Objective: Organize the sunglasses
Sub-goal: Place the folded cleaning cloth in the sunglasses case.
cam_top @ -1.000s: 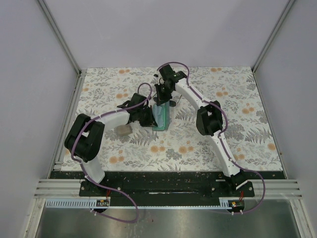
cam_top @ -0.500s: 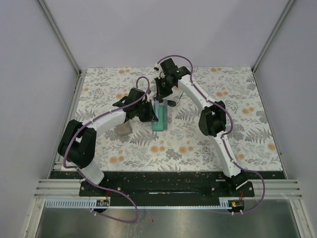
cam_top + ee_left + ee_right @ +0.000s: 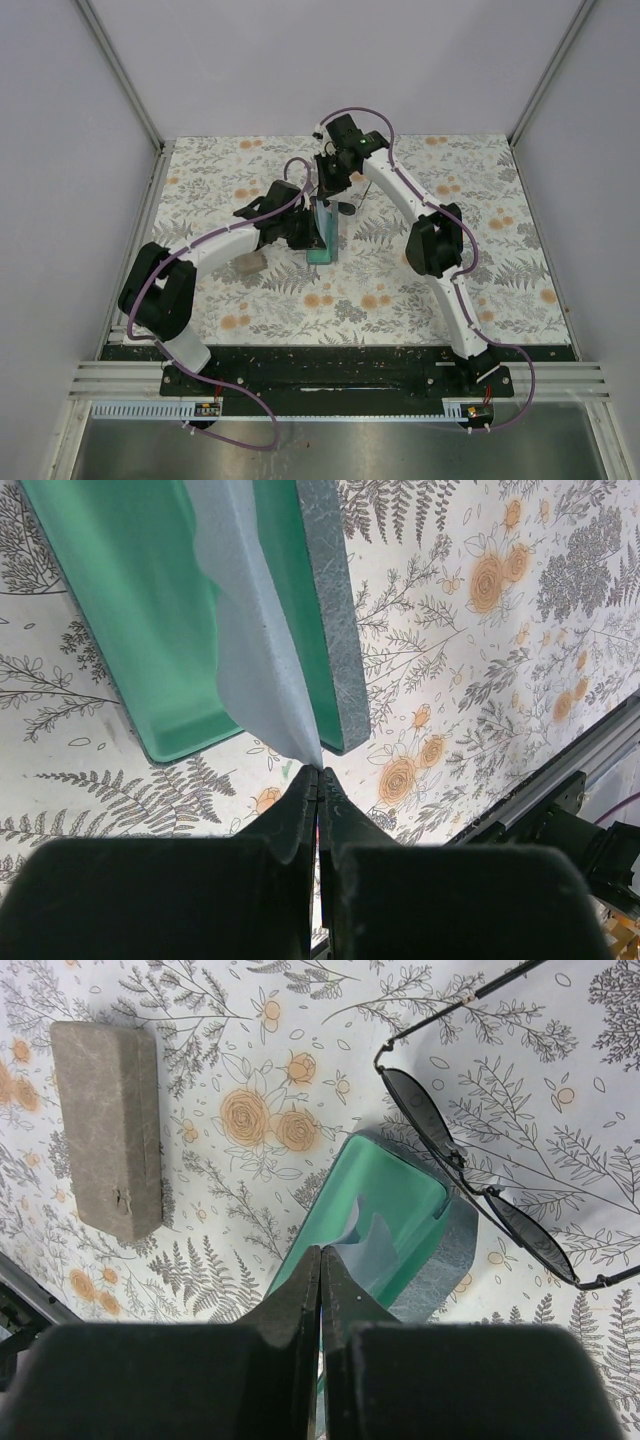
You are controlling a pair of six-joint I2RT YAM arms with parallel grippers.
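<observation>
The black wire-framed sunglasses lie open on the floral table just behind the open teal case, which also shows in the top view. A light-blue cloth hangs over the case's green inside. My left gripper is shut on its near corner. My right gripper is shut on another corner of the cloth, above the case. In the top view the left gripper and right gripper meet over the case. The purple pair is out of view.
A closed beige case lies on the table to the left of the teal case, and shows in the top view. Grey walls with metal rails enclose the table on three sides; a black rail runs along the near edge.
Both arms have risen higher above the table, and the left arm has stretched out further. Both grippers stay shut over the teal case.
</observation>
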